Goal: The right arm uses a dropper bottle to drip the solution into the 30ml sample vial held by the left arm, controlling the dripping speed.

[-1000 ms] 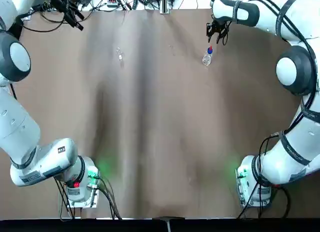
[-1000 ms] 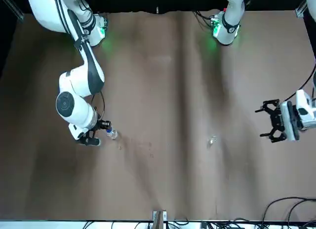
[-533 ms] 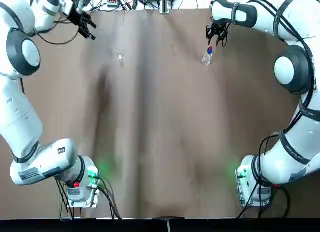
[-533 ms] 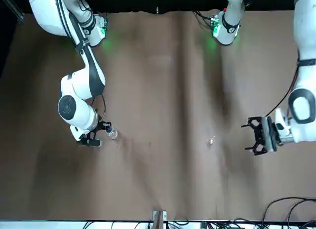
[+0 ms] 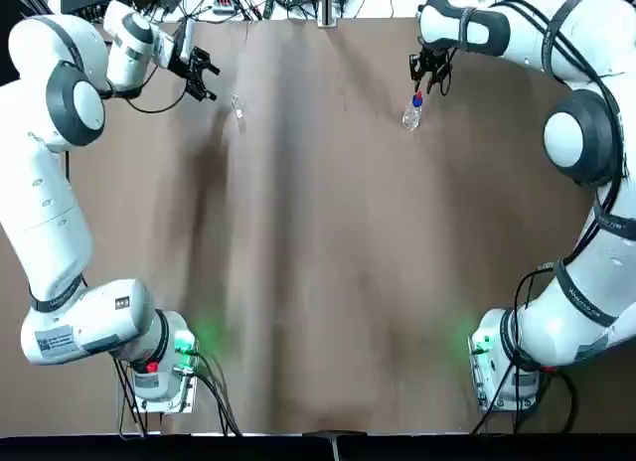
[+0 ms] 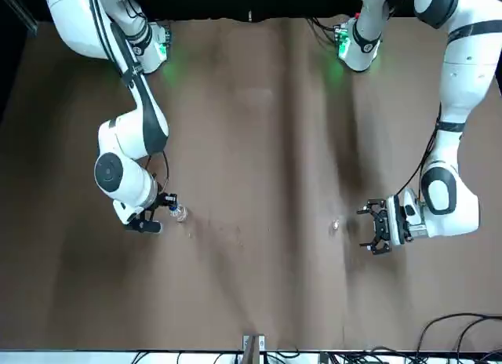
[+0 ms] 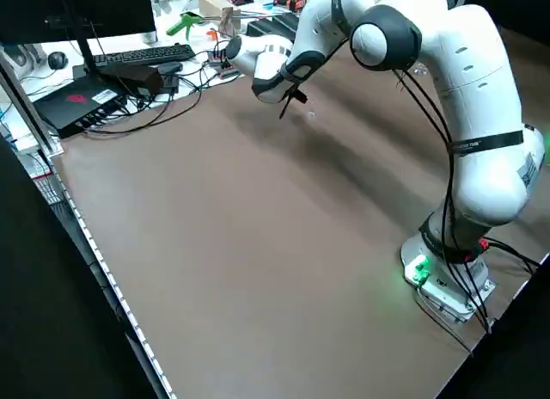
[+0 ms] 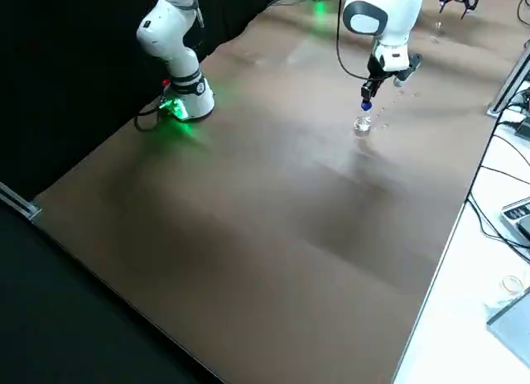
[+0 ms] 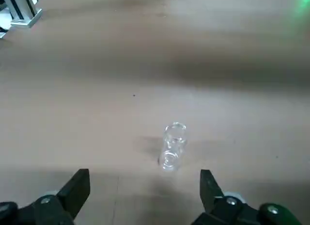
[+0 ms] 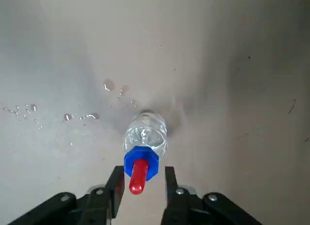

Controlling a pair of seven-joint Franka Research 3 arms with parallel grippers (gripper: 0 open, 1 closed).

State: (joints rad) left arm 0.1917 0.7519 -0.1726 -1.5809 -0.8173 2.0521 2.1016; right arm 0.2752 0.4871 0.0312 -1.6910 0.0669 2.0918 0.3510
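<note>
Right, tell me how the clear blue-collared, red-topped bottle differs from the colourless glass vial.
The bottle has a blue collar and red top; the vial is uncapped. The bottle looks wider than the vial. The right gripper's open fingers flank the bottle's top; the vial is outside the open left gripper. Both are clear.

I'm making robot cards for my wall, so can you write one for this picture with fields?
Left pincer: open, near the vial
Right pincer: open, at the dropper bottle's red tip
Vial: clear, standing on the table
Dropper bottle: clear, blue collar, red tip
Table: brown, with droplets near the dropper bottle
</note>
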